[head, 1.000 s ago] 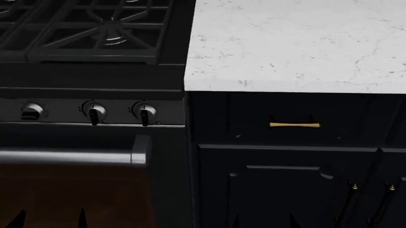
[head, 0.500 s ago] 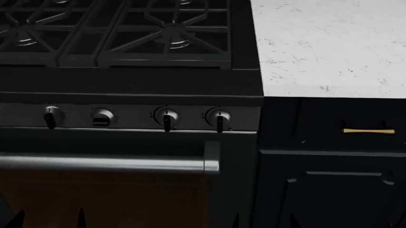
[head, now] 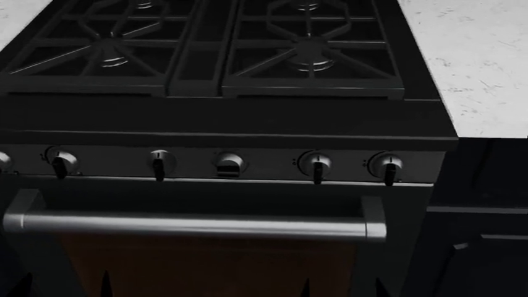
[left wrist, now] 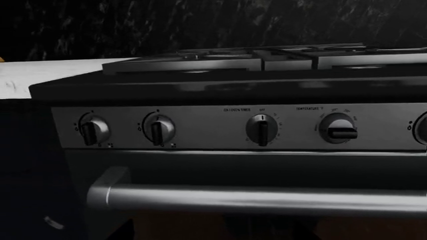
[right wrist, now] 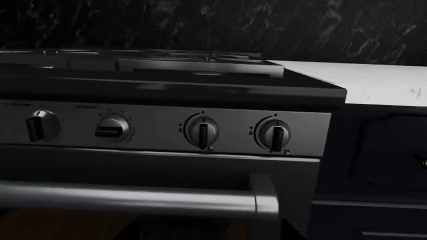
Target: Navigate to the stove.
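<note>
The stove (head: 231, 117) fills the head view, close and nearly centred: black cast-iron grates (head: 198, 49), a row of silver knobs (head: 313, 164) and a thick steel oven-door handle (head: 198, 226). The left wrist view shows its front (left wrist: 253, 85) and left end. The right wrist view shows its front (right wrist: 167, 85) and right end. My left gripper (head: 63, 288) and right gripper (head: 342, 289) show only as dark fingertips at the bottom edge, low in front of the oven door. Each pair stands apart and holds nothing.
A white marble countertop (head: 478, 62) adjoins the stove on the right, over dark cabinets (head: 486, 223). Another counter corner (head: 17, 15) shows at the far left. The dark marbled backsplash (right wrist: 267, 25) rises behind the stove.
The view has shifted left along the counter. The stove has moved from the left of the frame to the centre. The cabinet drawer with the gold handle has gone out on the right.
</note>
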Available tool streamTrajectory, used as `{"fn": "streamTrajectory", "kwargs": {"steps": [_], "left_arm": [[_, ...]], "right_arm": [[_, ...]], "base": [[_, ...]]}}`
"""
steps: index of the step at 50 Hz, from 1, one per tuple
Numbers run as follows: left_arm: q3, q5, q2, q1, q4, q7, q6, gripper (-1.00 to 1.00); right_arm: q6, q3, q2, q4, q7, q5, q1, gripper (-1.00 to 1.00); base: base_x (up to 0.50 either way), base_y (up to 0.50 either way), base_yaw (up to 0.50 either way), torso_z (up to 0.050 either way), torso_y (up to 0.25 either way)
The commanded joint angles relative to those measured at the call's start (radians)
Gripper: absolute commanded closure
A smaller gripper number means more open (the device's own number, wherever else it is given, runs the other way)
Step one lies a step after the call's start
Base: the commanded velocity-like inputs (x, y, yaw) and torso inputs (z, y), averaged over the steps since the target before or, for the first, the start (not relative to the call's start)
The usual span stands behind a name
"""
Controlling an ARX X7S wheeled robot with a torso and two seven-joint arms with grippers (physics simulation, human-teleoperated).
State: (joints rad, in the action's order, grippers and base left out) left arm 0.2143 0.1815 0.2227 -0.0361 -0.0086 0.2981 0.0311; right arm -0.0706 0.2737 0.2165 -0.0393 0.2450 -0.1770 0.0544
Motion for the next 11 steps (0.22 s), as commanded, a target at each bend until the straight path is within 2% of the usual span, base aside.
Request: {"fn": "streamTrajectory", "kwargs": {"steps": [1,5,11], "left_arm": [[0.003,0.005,0.003,0.000,-0.002,0.004,0.004,-1.00],[0.005,0.004,0.004,0.000,-0.007,0.006,0.009,-1.00],[0.008,0.005,0.006,0.000,-0.003,0.009,0.006,-1.00]], "right_arm": [[-0.014,0.002,0.003,-0.001,-0.002,-0.011,-0.001,-1.00],[-0.022,0.002,0.005,-0.002,-0.004,-0.016,-0.002,-1.00],[-0.027,0.001,0.007,0.003,-0.004,-0.024,-0.005,-1.00]], "base": [[0.21,0.50,0.00,0.000,0.000],[0.23,0.41,0.00,0.000,0.000],[0.25,0.08,0.00,0.000,0.000]]}}
